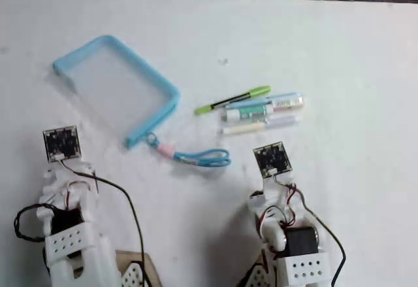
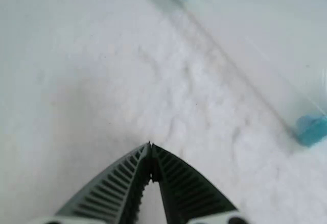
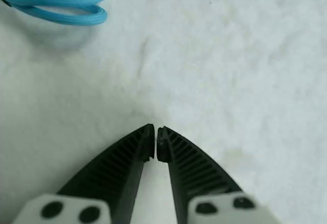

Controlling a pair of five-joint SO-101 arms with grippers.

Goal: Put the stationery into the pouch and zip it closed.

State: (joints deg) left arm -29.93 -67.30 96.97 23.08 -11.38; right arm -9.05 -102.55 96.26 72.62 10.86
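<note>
Pouch [image 1: 117,87] lies flat on the table [image 1: 339,58], with the stationery [image 1: 258,112] bunched near it on my right arm's side. Both jaws are pinched together at the tips and hold nothing — left gripper [image 2: 150,155] beside the pouch, right gripper [image 3: 155,137] near the blue strap [image 3: 56,2].

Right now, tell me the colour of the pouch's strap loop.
The strap loop is bright blue; the right wrist view shows it best.
</note>
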